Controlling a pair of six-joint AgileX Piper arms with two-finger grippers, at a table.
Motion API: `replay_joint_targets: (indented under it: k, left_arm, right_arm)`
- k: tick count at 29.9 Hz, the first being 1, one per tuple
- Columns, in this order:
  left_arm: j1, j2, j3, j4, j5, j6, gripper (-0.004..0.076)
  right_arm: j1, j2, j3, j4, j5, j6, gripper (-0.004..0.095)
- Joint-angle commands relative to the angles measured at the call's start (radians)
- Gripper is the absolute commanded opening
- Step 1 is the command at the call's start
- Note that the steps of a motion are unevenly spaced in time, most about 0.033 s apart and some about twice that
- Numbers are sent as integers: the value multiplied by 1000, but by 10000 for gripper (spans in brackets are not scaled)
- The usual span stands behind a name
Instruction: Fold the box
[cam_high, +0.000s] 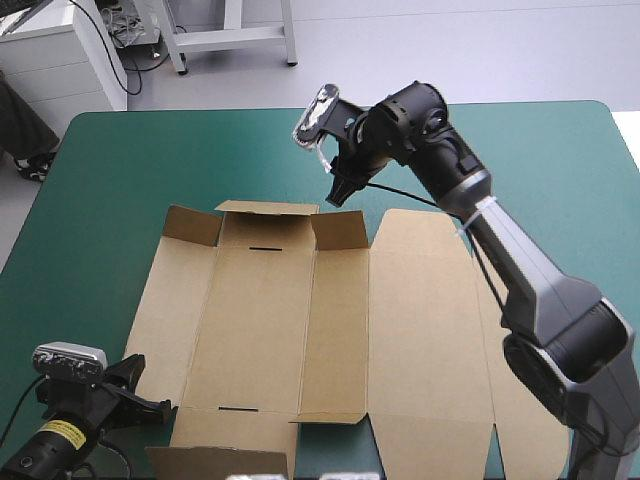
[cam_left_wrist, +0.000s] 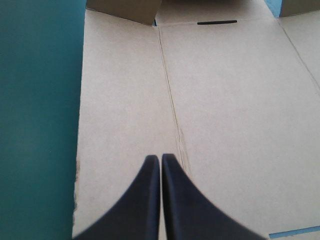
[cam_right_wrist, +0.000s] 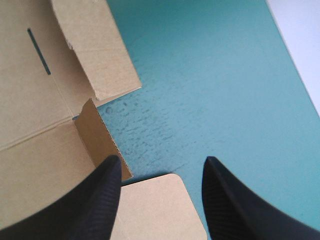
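- The box (cam_high: 300, 330), a cut sheet of brown corrugated board, is laid almost flat on the teal-green-covered desk (cam_high: 110, 170), toward its near edge. Only the short flaps (cam_high: 265, 210) along the far and near edges are tipped up a little.
- The sheet's long axis is judged to run across the desk from left to right, with the creases running near to far. The broad lid panel (cam_high: 430, 330), with its rounded corners, is pointed toward the right.
- The left end effector (cam_left_wrist: 160, 159) is held low over the near-left panel. Its black fingers are pressed together with nothing between them, probably so that the panel can be pushed at its crease.
- The right end effector (cam_right_wrist: 162, 160) is held above the far edge, beside a raised corner flap (cam_right_wrist: 100, 137). Its fingers are partly open and empty, seemingly so that the flap can be taken or tipped inward.
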Motion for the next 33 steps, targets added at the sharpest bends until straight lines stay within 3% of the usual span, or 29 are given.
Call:
replay_joint_targets:
  k: [1,3,9,13,20,25,33]
  left_arm:
    - [0,11,-32,-10,-63,-5,-8]
    - [0,11,-32,-10,-63,-5,-8]
    - [0,11,-32,-10,-63,-5,-8]
    - [0,11,-32,-10,-63,-5,-8]
    - [0,11,-32,-10,-63,-5,-8]
    - [0,11,-32,-19,-57,-5,-8]
    - [0,11,-52,-111,-26,104,-8]
  right_arm:
    - [-4,-151,-34,-32,7,123,471]
    - [-4,-202,-34,-49,7,182,466]
    - [-4,-379,20,-115,9,331,331]
    - [-4,-536,190,-117,9,375,247]
    - [-4,-819,606,-160,7,487,-21]
    - [-4,-1012,905,-167,-44,573,-16]
    - [-4,-1303,1319,-159,-250,660,-16]
